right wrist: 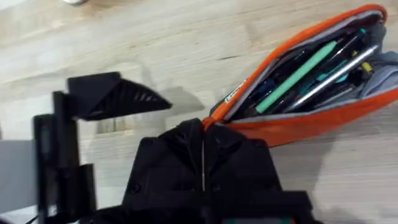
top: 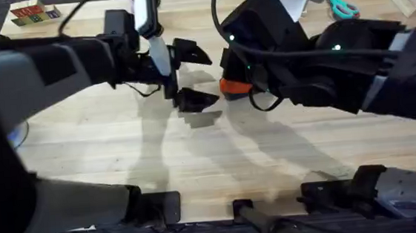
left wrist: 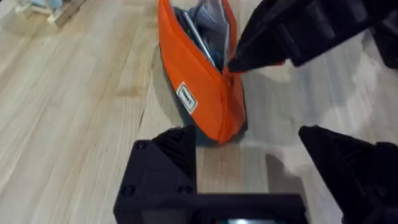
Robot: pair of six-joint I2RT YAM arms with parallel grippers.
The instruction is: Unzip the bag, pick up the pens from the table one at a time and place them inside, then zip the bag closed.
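Pale plank table (top: 121, 149) under unzipped orange bag (right wrist: 323, 118), right gripper (right wrist: 203, 127) pinching its end, left gripper (top: 184, 75) wide.

The bag (right wrist: 311, 118) is coloured bright orange outside, with a dark blue base and grey lining; a small white label is sewn on its side. Among the pens (right wrist: 298, 74) inside, green, silver and dark barrels are seen. The table (top: 218, 153) is marked by pale wooden plank grain. Both hands are black: left (top: 190, 77), right (right wrist: 202, 134). Teal-handled scissors (top: 343, 7) are seen.

orange bag (top: 235, 86) above wooden table, perhaps scissors (top: 343, 7) on it
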